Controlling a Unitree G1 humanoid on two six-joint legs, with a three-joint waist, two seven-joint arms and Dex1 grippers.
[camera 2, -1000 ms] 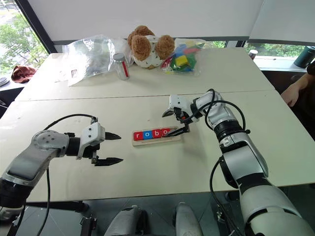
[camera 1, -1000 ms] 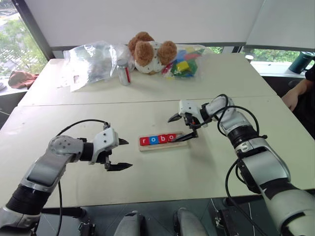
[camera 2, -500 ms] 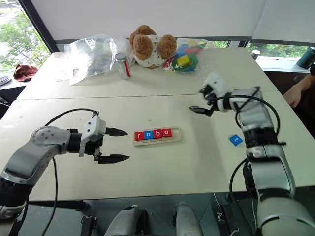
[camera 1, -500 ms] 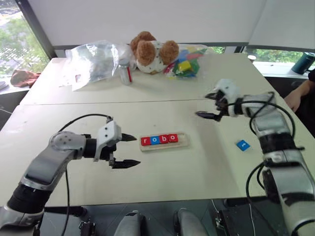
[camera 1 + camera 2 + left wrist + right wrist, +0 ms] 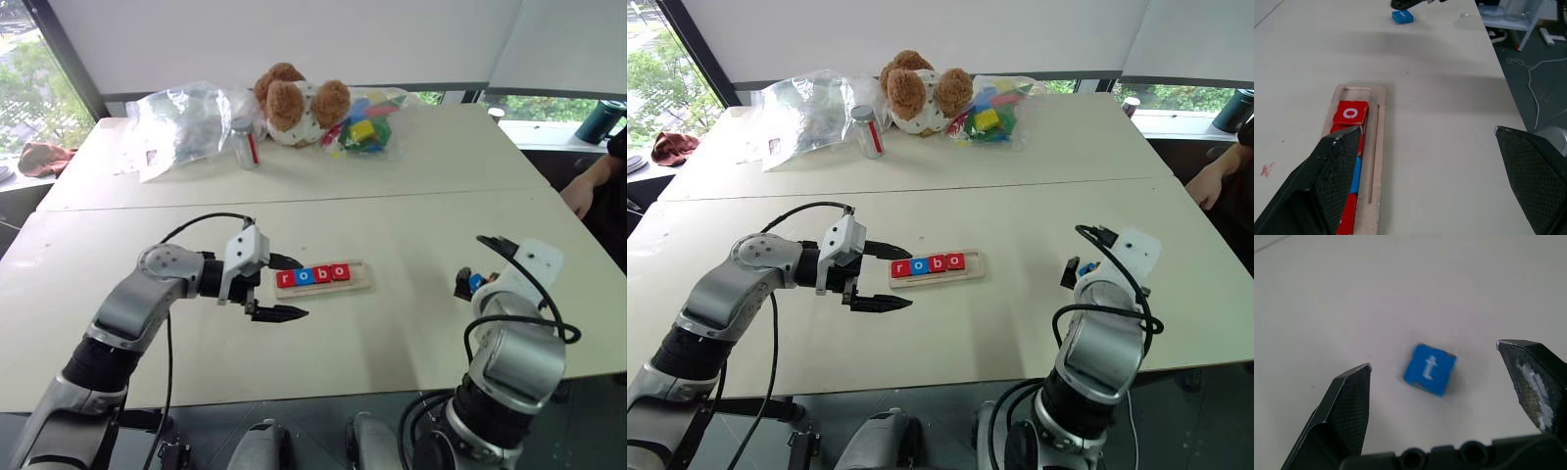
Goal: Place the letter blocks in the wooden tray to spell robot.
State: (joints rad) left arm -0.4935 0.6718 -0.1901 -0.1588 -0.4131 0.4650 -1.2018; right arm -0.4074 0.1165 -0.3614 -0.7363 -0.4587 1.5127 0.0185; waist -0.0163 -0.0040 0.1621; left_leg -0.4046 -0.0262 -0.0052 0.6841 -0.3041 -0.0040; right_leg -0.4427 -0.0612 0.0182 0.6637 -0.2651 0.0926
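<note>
While right gripper (image 5: 1432, 377) hangs spread over blue t tile (image 5: 1429, 369), empty like left gripper (image 5: 277, 288): light, rigid, thin; pinch opposite edges, likely slippery.

"robo" — tray tiles (image 5: 313, 275); "t" — blue tile (image 5: 1429, 369)

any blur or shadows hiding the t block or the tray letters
Right wrist view: the blue t block is legible though a little soft, casting a small shadow on the table beside it. Left wrist view: the left gripper has one finger covering part of the wooden tray, hiding some tiles. Left eye view: the row reads r, o, b, o plainly.
</note>
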